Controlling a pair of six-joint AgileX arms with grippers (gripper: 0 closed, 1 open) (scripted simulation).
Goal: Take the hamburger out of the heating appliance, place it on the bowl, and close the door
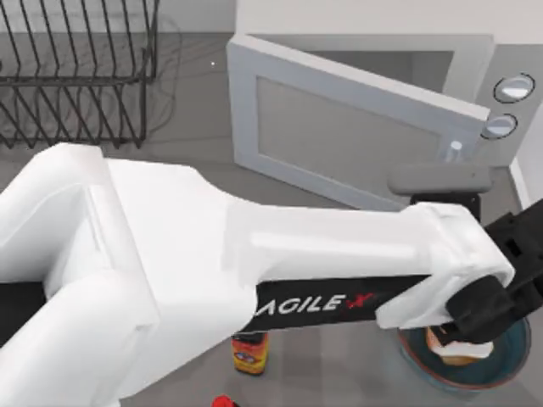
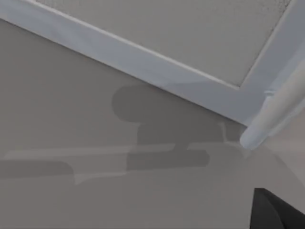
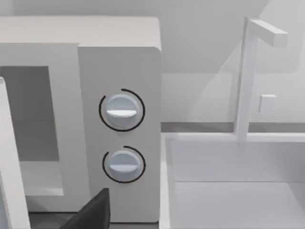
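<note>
Item: hamburger (image 1: 454, 346), resting in the bowl (image 1: 509, 356) at the surface's front right beneath the left end effector (image 1: 475, 326), whose finger opening cannot be told; door (image 1: 339, 136) of the heating appliance (image 1: 509, 51) ajar, presumably awaiting closing; right arm parked.

Even, soft, fairly bright light falls from overhead, with no glare. On the plain grey table (image 2: 71, 119) in the left wrist view lies a dark, soft-edged shadow. The black wire rack (image 1: 81, 76) casts faint line shadows. Edges look slightly soft throughout.
</note>
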